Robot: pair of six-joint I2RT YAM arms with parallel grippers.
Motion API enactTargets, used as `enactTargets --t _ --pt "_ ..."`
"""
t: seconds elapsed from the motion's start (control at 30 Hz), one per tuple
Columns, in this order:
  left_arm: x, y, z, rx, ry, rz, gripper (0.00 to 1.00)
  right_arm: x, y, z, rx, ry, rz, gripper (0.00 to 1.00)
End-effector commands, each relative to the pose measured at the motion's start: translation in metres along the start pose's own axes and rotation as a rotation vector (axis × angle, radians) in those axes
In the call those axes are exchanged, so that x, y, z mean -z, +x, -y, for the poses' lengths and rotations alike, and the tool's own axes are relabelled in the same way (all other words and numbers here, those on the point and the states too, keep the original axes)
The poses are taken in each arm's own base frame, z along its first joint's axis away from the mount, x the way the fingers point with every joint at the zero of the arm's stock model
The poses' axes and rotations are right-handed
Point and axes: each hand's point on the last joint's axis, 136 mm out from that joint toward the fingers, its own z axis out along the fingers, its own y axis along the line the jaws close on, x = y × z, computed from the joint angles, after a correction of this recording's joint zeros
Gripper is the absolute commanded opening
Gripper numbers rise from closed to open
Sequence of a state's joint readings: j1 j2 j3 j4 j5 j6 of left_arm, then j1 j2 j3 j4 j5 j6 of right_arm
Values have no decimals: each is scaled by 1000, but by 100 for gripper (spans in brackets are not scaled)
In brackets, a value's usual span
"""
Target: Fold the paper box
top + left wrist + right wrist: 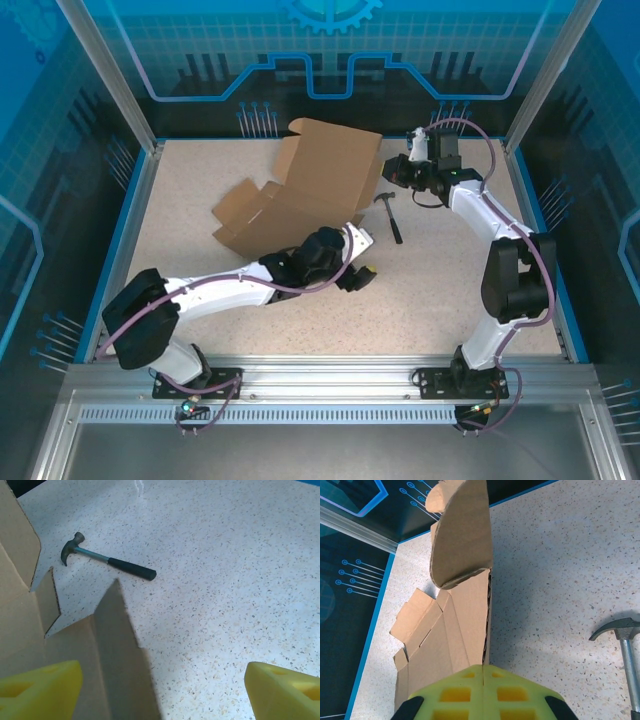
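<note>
while the right claw (484, 674) has its yellow fingers pressed together, they are clamped on an edge of the paper box (455, 625). the cardboard runs straight ahead from the pads, and one flap curls over at its far end. seen from above, this claw is at the right side of the box, which lies half unfolded on the far middle of the table (450, 280). one big panel tilts up at the back and smaller flaps spread out to the left. the left claw (160, 692) has its fingers wide apart and holds nothing. a box flap stands just beside one finger, and bare table lies below the other. from above, that claw sits by the box's near right corner. the hammer (391, 216) lies flat on the table between the two claws, just right of the box.
</note>
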State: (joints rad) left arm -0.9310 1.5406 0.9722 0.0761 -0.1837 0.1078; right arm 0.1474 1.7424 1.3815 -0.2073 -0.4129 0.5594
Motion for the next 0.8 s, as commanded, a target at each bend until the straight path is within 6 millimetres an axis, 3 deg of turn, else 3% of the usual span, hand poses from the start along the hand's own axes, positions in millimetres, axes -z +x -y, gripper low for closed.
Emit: enactTargets --t 0.0,0.17,0.3,0.63,0.77 --pt "-7 3 -12 -29 -122 -62 81 5 3 -3 -2 -14 -11 0" --pt "-8 6 -35 -31 -273 -90 71 4 2 -2 1 -9 -13 0" --pt "-4 4 -41 -39 -308 -86 62 3 3 3 -1 4 -16 0" --pt "-4 11 -41 -46 -305 -119 25 -7 -1 2 -5 -2 -25 0" --pt "-1 5 -44 -23 -304 -125 5 -8 -5 -3 5 -17 -25 0"
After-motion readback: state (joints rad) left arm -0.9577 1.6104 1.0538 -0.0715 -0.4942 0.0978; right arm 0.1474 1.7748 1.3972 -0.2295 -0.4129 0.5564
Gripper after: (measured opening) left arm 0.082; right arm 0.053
